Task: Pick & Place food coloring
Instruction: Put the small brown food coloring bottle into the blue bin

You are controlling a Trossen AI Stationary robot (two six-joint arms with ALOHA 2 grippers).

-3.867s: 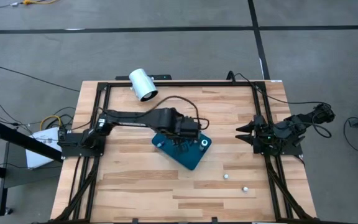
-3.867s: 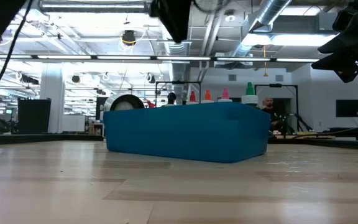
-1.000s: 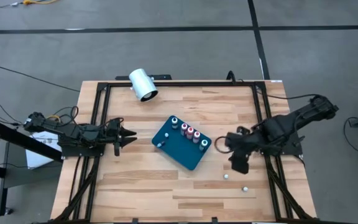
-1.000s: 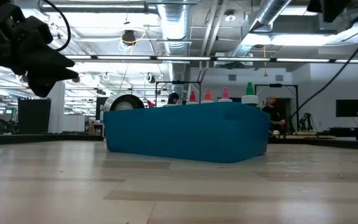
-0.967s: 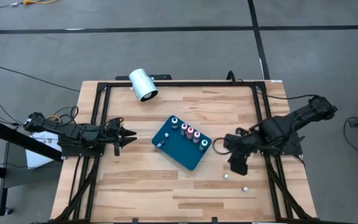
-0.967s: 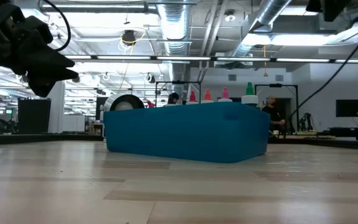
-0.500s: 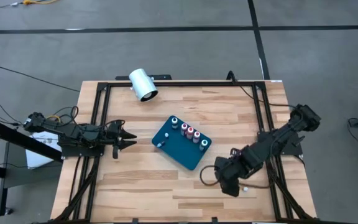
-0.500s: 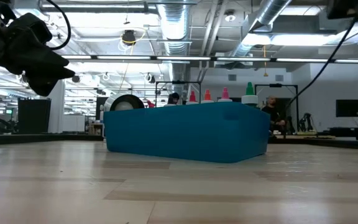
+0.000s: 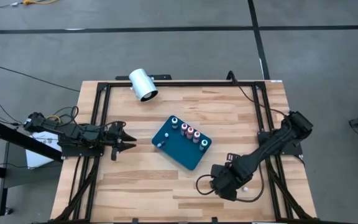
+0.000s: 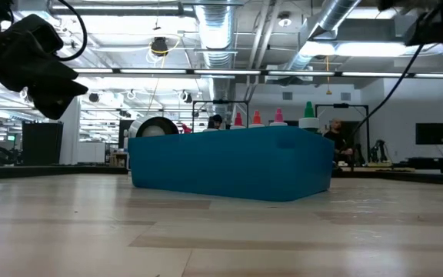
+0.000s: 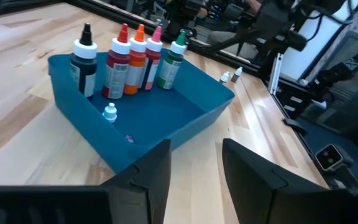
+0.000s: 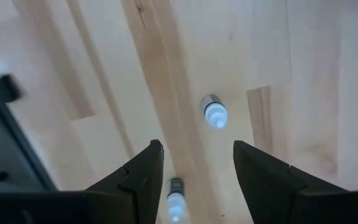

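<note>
R gripper (image 12: 194, 168) spread, empty, hanging over pale wood-plank surface (image 9: 135, 180) near its front-right, above two tiny pale bottles (image 12: 214, 113) lying loose. Teal rectangular tray (image 9: 179, 152) mid-surface holds five upright food coloring bottles (image 11: 128, 62) plus two small ones, one standing, one lying flat. L gripper (image 11: 194, 168) spread, empty, at left edge.

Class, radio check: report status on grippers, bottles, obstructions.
Right gripper open, above two loose bottles on table. Left gripper open, parked at left edge. Five larger bottles upright in tray. Nothing blocking.
</note>
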